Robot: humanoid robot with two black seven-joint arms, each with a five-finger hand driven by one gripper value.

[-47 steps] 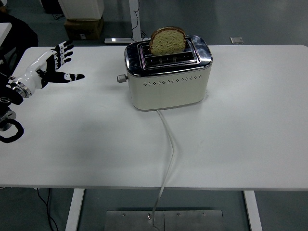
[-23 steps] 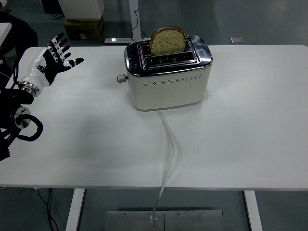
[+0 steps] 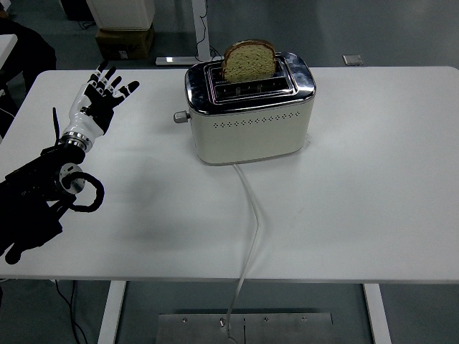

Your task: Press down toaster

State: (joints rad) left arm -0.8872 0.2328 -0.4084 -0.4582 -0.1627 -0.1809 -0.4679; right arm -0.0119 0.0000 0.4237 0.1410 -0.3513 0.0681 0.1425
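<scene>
A cream toaster (image 3: 251,118) with a chrome top stands at the back middle of the white table (image 3: 373,179). A slice of bread (image 3: 249,59) sticks up out of its far slot. Its lever knob (image 3: 181,117) juts from the left end, in the raised position. My left hand (image 3: 102,97) hovers over the table to the left of the toaster, fingers spread and holding nothing, roughly a hand's length from the knob. The right arm is out of view.
A white power cord (image 3: 250,215) runs from the toaster's front over the table's near edge. A cardboard box (image 3: 123,37) and table legs stand on the floor behind the table. A dark shape shows at the top left edge.
My left arm has reached further in over the table; the hand moved right and toward the toaster, with the fingers still spread. The toaster and bread have not moved.
</scene>
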